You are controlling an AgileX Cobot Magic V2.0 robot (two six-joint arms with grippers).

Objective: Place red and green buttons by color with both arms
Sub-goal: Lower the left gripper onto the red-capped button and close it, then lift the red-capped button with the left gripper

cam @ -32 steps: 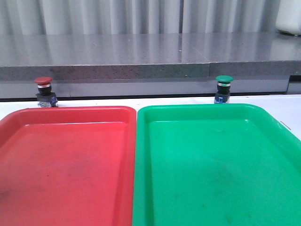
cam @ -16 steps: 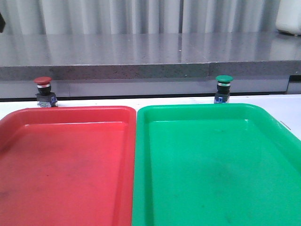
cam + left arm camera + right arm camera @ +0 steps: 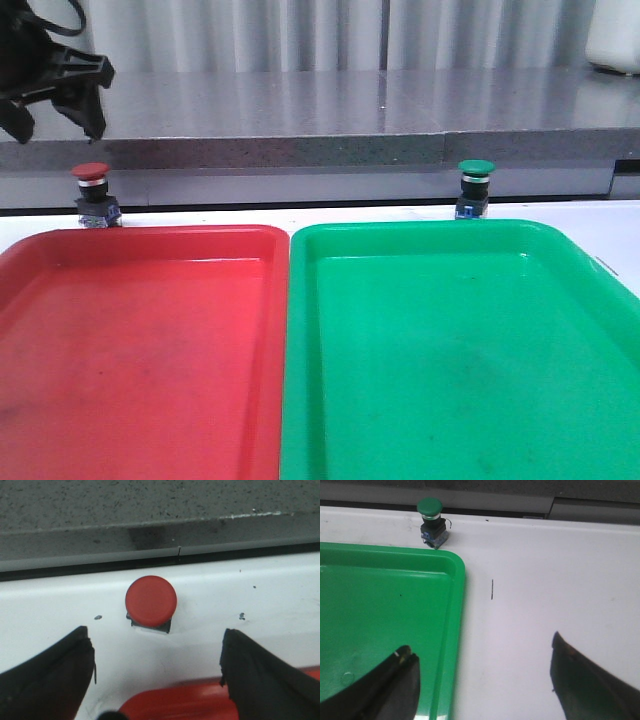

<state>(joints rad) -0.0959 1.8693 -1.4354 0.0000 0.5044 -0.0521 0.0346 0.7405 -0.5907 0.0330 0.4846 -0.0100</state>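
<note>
The left pincer (image 3: 55,100) hung wide open and empty above the red button (image 3: 92,190), upright on the surface behind the red tray (image 3: 140,240); descending off-centre, a finger could topple it; the right pincer (image 3: 480,680), likewise spread and empty, sat well short of the green button (image 3: 431,522).

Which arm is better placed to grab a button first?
Left. The left gripper hangs open right above the red button, fingers either side. The right gripper sits far from the green button.
</note>
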